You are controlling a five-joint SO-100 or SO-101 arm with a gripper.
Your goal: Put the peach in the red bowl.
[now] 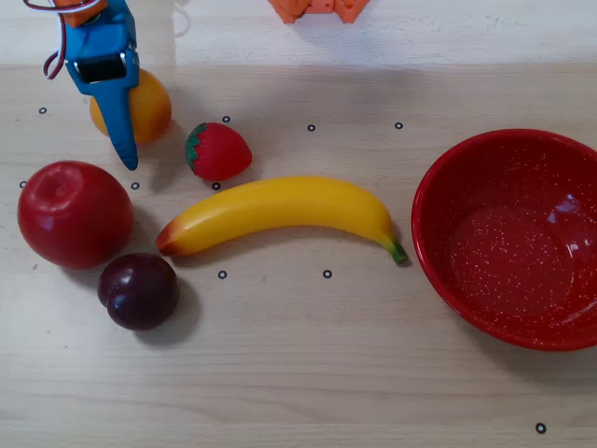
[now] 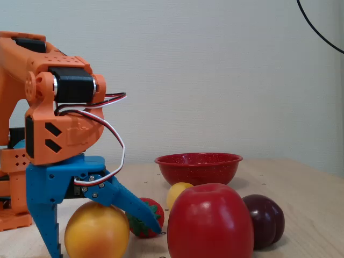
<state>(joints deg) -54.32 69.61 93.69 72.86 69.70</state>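
Observation:
The peach (image 1: pixel 149 107) is a yellow-orange ball at the far left of the overhead view. It sits low at the left in the fixed view (image 2: pixel 97 232). My blue gripper (image 1: pixel 112 121) is open and straddles it. In the fixed view (image 2: pixel 105 239) one finger stands upright to the left of the peach. The other slants over its top and down to the right. The peach appears to rest on the table. The red bowl (image 1: pixel 438 252) stands empty at the right edge of the overhead view. In the fixed view it is far behind the fruit (image 2: pixel 198 167).
A strawberry (image 1: pixel 218 151) lies just right of the peach, and a banana (image 1: pixel 280 210) lies between the peach and the bowl. A big red apple (image 1: pixel 75 213) and a dark plum (image 1: pixel 139 290) sit in front of the peach. The arm's orange base (image 1: pixel 317 9) is at the top edge.

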